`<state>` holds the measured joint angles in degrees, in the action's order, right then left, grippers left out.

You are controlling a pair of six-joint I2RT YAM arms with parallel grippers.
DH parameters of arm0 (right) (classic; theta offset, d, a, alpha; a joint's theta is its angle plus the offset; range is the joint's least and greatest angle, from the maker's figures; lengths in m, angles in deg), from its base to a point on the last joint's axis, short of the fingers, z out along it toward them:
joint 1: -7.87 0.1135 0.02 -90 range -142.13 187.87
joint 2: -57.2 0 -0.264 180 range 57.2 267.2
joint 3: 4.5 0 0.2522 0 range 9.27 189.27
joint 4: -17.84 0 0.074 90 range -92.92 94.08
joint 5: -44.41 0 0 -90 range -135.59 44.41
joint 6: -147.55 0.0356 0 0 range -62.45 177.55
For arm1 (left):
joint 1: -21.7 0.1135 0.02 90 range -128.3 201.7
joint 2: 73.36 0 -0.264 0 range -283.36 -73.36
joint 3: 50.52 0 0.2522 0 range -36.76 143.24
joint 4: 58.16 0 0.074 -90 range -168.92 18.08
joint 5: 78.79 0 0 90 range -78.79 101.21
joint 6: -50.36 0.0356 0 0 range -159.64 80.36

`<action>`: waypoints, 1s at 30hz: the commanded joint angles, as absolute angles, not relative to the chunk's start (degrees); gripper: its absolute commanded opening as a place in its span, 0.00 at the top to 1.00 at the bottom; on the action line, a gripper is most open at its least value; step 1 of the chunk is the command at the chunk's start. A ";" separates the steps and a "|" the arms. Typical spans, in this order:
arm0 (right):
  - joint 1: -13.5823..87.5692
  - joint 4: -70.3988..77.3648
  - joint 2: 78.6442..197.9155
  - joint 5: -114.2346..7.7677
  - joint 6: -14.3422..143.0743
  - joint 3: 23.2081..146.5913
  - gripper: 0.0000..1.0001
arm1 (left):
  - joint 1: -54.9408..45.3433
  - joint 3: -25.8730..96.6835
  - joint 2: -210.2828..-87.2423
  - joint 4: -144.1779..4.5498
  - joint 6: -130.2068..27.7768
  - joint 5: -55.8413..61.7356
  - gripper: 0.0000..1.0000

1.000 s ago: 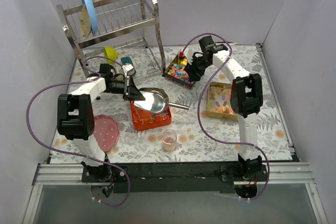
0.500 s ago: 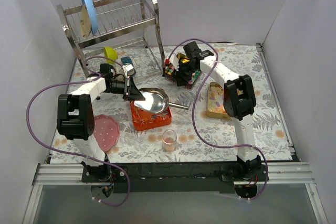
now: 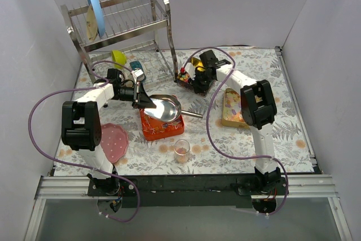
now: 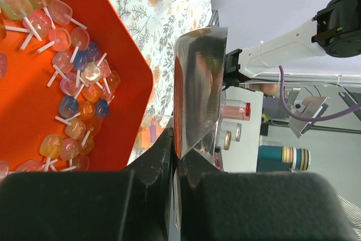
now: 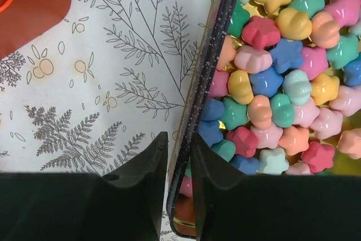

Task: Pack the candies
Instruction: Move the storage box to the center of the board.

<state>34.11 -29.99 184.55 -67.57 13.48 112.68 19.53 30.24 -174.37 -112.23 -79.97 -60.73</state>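
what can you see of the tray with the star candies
The candy tray is a shallow dark container with a glittery black wall and gold inside, filled with glossy star-shaped candies in pink, blue, green, yellow and peach. It sits on the leaf-print tablecloth near the dish rack. The right gripper clamps one wall, one finger inside, one outside.

The right gripper (image 5: 179, 137) straddles the dark, speckled side wall of a tray (image 5: 210, 77): 1 black finger on the left, over the leaf-printed cloth (image 5: 101, 66), the other on the right, inside the tray. The gap is narrow; contact with the wall is unclear. Glossy candies (image 5: 276, 83), stars and rounded lumps in pink, blue, teal, yellow and peach, fill the gold-lined tray. An orange edge (image 5: 34, 4) shows far left.
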 commanded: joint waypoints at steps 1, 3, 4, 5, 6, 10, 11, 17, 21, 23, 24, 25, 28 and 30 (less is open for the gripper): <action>34.06 -31.43 180.78 -68.09 12.12 110.61 0.81 | 19.94 29.68 -170.30 -112.17 -80.07 -62.27 1.00; 34.14 -32.04 179.99 -68.53 11.07 109.55 0.87 | 19.94 29.33 -169.95 -112.08 -80.06 -62.18 1.00; 34.06 -32.57 179.37 -68.62 10.45 108.59 0.92 | 19.94 29.07 -169.77 -112.08 -79.98 -62.18 1.00; 34.06 -33.88 179.02 -68.79 9.83 108.06 0.94 | 19.94 28.72 -169.60 -112.08 -79.98 -62.18 1.00; 34.06 -34.41 178.67 -68.62 8.61 107.45 0.95 | 19.94 28.63 -169.51 -112.00 -79.98 -62.27 1.00; 33.97 -36.17 174.46 -67.92 5.10 102.71 0.97 | 19.94 28.80 -169.33 -112.17 -79.71 -62.44 1.00; 34.06 -36.26 173.49 -68.18 4.21 100.08 0.96 | 19.94 28.89 -169.33 -112.26 -79.63 -62.53 1.00; 34.67 -40.91 165.67 -70.28 -0.71 92.16 0.96 | 20.47 29.94 -169.51 -112.08 -79.36 -62.71 1.00; 35.90 -44.43 160.74 -71.08 -5.72 85.49 0.96 | 21.00 30.47 -169.95 -111.73 -79.19 -63.06 1.00; 37.04 -46.10 158.37 -71.43 -7.48 83.54 0.96 | 21.09 30.65 -170.30 -111.38 -79.19 -63.23 1.00; 37.39 -46.46 157.84 -71.35 -8.71 82.75 0.96 | 21.17 30.74 -170.47 -111.29 -79.19 -63.41 1.00; 38.09 -46.55 156.79 -71.26 -9.15 81.18 0.96 | 21.17 30.91 -170.91 -111.21 -79.27 -63.41 1.00; 39.33 -45.93 155.47 -70.56 -10.30 78.97 0.96 | 21.17 31.17 -171.35 -110.77 -79.71 -63.67 1.00; 39.51 -45.23 155.11 -70.11 -8.73 78.87 0.89 | 21.17 31.70 -171.71 -110.77 -79.89 -63.94 1.00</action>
